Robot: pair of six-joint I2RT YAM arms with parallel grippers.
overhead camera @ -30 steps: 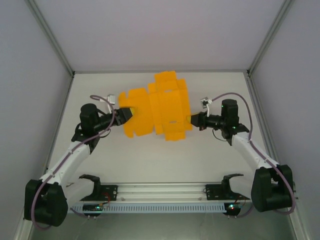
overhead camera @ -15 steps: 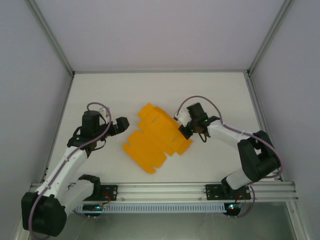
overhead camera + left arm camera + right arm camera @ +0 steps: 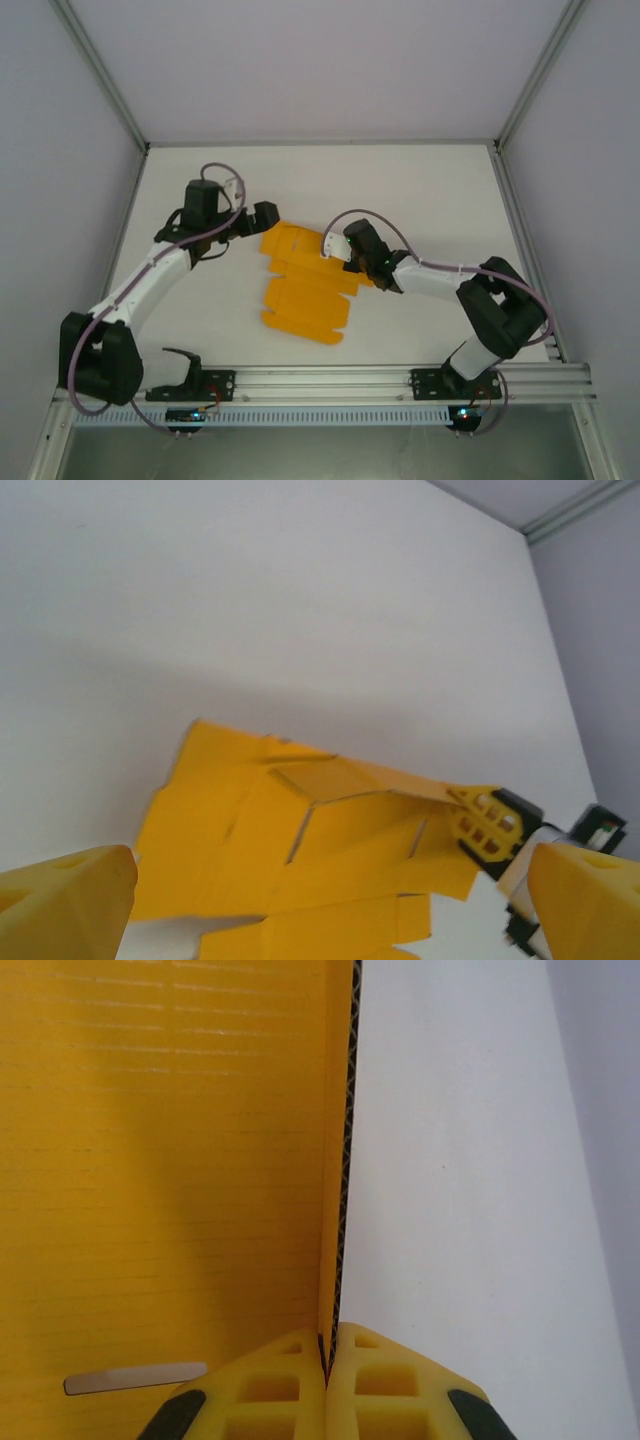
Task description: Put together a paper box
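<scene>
Count: one paper box (image 3: 300, 290), my two pincers. My left pincer (image 3: 266, 217) spread wide, holding nothing, just beside sheet's far-left corner; a second ago it hung over left flap. Sheet since turned and slid nearer on table (image 3: 430, 190). My right pincer (image 3: 352, 262) pressed together, pinching sheet's right edge, that panel raised. Card orange-yellow, flat die-cut, creased, slotted.
</scene>
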